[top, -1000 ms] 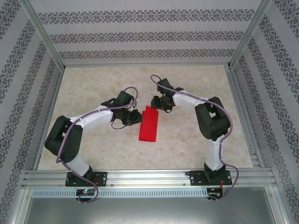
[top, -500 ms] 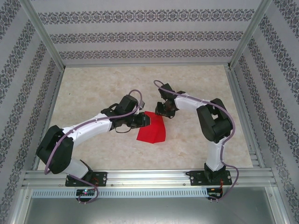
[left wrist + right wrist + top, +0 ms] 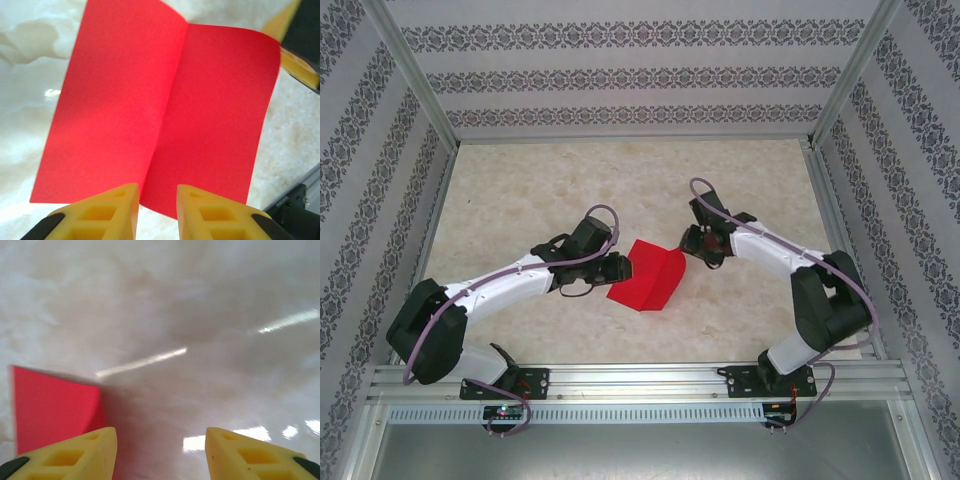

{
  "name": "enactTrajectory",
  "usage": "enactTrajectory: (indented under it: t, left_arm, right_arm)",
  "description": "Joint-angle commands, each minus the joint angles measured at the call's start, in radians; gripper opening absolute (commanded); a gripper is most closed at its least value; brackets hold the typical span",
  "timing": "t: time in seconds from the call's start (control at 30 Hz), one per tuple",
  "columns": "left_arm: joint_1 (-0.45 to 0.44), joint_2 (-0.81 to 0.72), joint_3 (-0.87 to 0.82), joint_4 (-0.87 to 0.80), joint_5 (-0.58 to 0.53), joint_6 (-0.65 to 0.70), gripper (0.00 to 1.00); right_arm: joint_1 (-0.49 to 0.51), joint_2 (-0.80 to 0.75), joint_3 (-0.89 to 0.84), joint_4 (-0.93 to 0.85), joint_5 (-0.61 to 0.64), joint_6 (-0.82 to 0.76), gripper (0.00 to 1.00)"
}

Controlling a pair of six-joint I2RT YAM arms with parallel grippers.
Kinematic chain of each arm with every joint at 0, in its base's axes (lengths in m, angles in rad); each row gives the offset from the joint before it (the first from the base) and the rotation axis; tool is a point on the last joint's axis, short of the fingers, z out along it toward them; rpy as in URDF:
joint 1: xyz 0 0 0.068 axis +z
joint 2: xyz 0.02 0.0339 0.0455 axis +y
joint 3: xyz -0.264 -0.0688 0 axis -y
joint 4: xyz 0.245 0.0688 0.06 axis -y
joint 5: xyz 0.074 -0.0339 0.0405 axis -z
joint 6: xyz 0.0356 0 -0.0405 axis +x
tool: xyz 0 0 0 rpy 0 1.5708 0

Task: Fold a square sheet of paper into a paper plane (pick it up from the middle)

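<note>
A creased square sheet of red paper (image 3: 645, 283) lies central on the table (image 3: 520, 180). The left gripper (image 3: 620, 266) is at its left edge, the right gripper (image 3: 698, 250) just beside its right.

bright red square sheet of paper (image 3: 648, 282), cream marbled table (image 3: 520, 190), yellow left end effector (image 3: 157, 194), grey-patterned walls (image 3: 620, 75)

Matt red paper (image 3: 165, 100), glossy table (image 3: 200, 315)

No legible text, label, brand, number or sign: the square sheet of paper (image 3: 645, 283) is plain red, the walls (image 3: 620, 80) merely ornamented.
</note>
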Motion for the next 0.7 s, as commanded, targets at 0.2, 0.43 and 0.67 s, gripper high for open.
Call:
enactTrajectory:
  t: [0.2,0.43,0.67]
  left_arm:
    - [-0.011,0.016,-0.005,-0.040,-0.077,0.004,0.28]
    - [-0.008,0.099,0.033,-0.030,-0.050,0.022,0.26]
    - [0.006,0.027,0.089,-0.156,-0.168,0.046,0.24]
  right_arm:
    - [-0.020,-0.184,-0.219,-0.061,-0.015,0.064,0.54]
    - [0.010,-0.299,-0.303,-0.022,-0.094,0.080,0.48]
    - [0.132,-0.197,-0.220,0.177,-0.302,0.000,0.43]
